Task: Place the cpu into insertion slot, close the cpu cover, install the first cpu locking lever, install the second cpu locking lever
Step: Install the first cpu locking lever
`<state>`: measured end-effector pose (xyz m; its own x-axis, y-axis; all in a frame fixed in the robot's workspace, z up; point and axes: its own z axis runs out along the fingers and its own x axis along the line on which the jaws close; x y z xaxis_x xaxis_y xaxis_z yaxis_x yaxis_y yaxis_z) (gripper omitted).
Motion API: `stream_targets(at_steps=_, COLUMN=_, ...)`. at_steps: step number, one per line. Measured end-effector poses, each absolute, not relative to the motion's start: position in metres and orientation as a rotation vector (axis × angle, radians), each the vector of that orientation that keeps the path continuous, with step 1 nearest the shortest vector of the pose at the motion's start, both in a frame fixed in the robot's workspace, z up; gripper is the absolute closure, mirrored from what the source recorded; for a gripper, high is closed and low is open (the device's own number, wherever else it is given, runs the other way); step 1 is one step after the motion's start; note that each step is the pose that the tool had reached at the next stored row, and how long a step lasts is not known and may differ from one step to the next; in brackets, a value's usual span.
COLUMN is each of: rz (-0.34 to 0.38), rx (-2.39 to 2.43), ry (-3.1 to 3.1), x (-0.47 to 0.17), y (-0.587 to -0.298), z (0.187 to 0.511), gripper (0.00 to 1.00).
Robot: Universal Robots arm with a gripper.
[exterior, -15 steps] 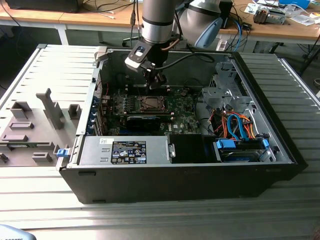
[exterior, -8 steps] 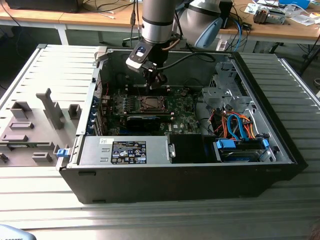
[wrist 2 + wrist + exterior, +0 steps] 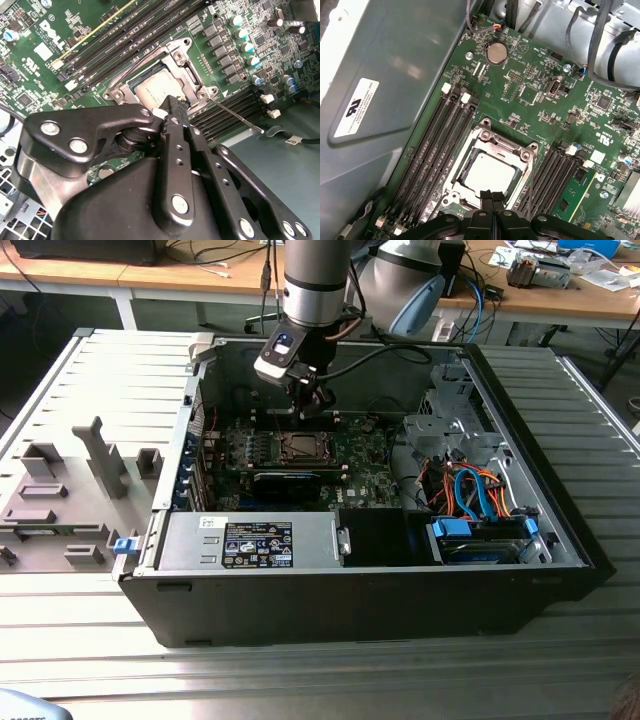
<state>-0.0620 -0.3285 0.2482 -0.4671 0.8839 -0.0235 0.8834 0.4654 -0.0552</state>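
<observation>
In the exterior view, the arm (image 3: 316, 285) reached into the open computer case (image 3: 350, 608), with the jaws just above the cpu (image 3: 300, 448). In the second wrist view, the jaws were pressed together, their tips at the edge of the cpu (image 3: 157, 89) and perhaps touching it. The cpu cover (image 3: 186, 62) lay flat around it. In the first wrist view, the cpu (image 3: 489, 174) sat in its socket just beyond the jaws.

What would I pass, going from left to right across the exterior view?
Left to right: low grey block → small blue clip at the case's corner → cpu in its socket → blue and orange cables.
</observation>
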Motion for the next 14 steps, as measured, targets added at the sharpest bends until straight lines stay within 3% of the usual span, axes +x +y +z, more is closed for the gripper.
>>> stream_targets(at_steps=14, rz=0.094, rx=-1.552, ry=-2.722, x=-0.0620, y=-0.3285, z=0.2482, gripper=0.89)
